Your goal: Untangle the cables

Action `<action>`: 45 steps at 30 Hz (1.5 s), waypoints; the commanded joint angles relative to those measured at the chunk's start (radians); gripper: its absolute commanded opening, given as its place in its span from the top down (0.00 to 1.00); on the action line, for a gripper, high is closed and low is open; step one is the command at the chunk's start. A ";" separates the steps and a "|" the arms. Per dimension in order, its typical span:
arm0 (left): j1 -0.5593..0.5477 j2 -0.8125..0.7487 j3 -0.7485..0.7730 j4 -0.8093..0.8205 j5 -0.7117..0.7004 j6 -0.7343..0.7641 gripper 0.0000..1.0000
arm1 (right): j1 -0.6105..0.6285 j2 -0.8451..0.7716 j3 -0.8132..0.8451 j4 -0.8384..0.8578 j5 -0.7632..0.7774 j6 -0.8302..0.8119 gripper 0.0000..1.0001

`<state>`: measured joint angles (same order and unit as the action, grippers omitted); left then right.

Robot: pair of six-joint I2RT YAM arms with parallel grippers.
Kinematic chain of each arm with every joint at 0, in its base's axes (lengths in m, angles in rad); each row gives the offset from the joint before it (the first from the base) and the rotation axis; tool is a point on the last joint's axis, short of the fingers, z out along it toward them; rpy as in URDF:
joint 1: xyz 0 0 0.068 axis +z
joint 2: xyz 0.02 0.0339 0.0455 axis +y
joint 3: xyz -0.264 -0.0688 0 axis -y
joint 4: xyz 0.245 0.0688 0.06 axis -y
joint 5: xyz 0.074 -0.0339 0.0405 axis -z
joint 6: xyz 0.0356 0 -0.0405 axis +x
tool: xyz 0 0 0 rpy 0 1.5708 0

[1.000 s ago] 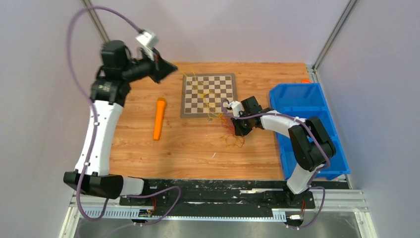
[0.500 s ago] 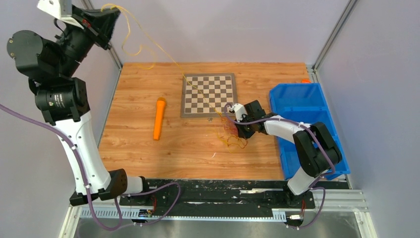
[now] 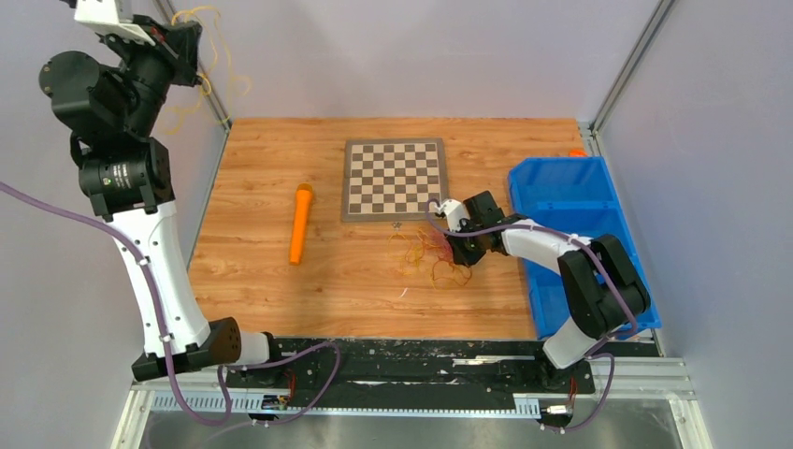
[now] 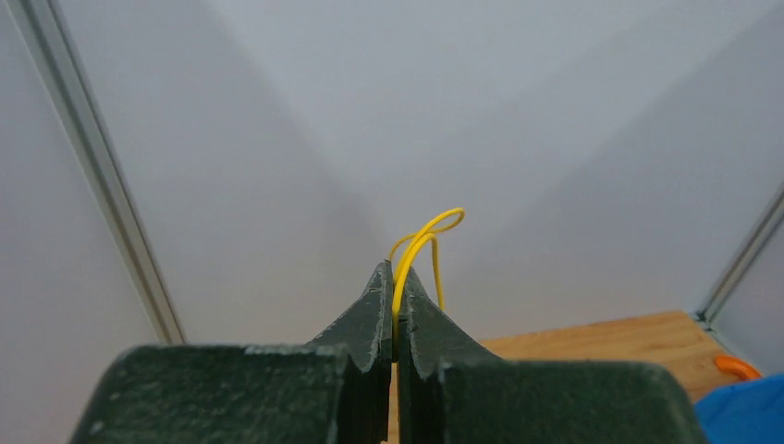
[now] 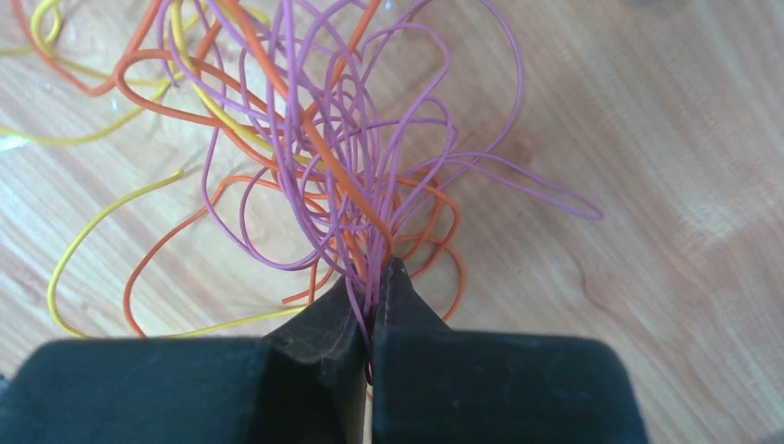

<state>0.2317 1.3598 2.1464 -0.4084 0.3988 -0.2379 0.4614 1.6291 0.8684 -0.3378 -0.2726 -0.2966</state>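
Observation:
My left gripper (image 3: 192, 33) is raised high at the far left, shut on a thin yellow cable (image 4: 421, 242); its loose loops (image 3: 217, 70) hang in the air beside the arm. My right gripper (image 3: 456, 248) is low on the table, shut on a bundle of thin purple and orange cables (image 5: 342, 157). The rest of that tangle (image 3: 432, 257), orange, yellow and purple loops, lies on the wood just left of the right gripper. The yellow cable in the left gripper is free of the tangle.
A checkerboard mat (image 3: 394, 178) lies at the table's far middle. A solid orange cylinder (image 3: 301, 223) lies left of it. A blue bin (image 3: 570, 201) stands along the right edge. Grey walls and metal posts enclose the table.
The yellow cable, stretched from the left gripper down to the tangle half a second ago, has come free and now hangs by the raised left arm. The right gripper stays on the tangle.

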 commanded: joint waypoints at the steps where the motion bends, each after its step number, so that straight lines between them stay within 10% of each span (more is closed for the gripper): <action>1: 0.011 -0.060 -0.139 -0.024 0.107 0.004 1.00 | -0.005 -0.071 0.001 -0.075 -0.076 -0.033 1.00; 11: 0.021 -0.267 -0.917 -0.127 -0.224 0.310 0.96 | -0.003 -0.158 0.151 -0.177 -0.292 -0.013 1.00; 13: 0.023 -0.251 -1.011 -0.112 -0.263 0.346 0.79 | -0.004 -0.179 0.163 -0.185 -0.330 -0.035 1.00; 16: 0.023 -0.201 -1.049 -0.146 -0.174 0.389 0.20 | -0.004 -0.218 0.173 -0.189 -0.364 -0.067 1.00; 19: 0.022 -0.231 -1.015 -0.214 0.134 0.467 0.01 | -0.004 -0.251 0.193 -0.201 -0.397 -0.082 1.00; 22: -0.051 -0.343 -1.080 -0.178 0.480 0.548 0.00 | -0.004 -0.273 0.217 -0.210 -0.455 -0.075 1.00; 32: -0.580 -0.261 -1.135 -0.074 0.480 0.614 0.00 | 0.044 -0.323 0.244 -0.218 -0.513 -0.064 1.00; 41: -0.560 -0.469 -1.500 0.438 0.340 0.340 0.00 | 0.045 -0.399 0.300 -0.220 -0.514 -0.022 1.00; 45: -0.557 -0.613 -1.607 0.370 0.285 0.420 0.00 | 0.045 -0.427 0.329 -0.219 -0.547 0.025 1.00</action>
<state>-0.3279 0.8707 0.5972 -0.1715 0.7502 0.1947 0.5034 1.2579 1.1275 -0.5873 -0.7593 -0.3199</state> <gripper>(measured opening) 1.000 0.015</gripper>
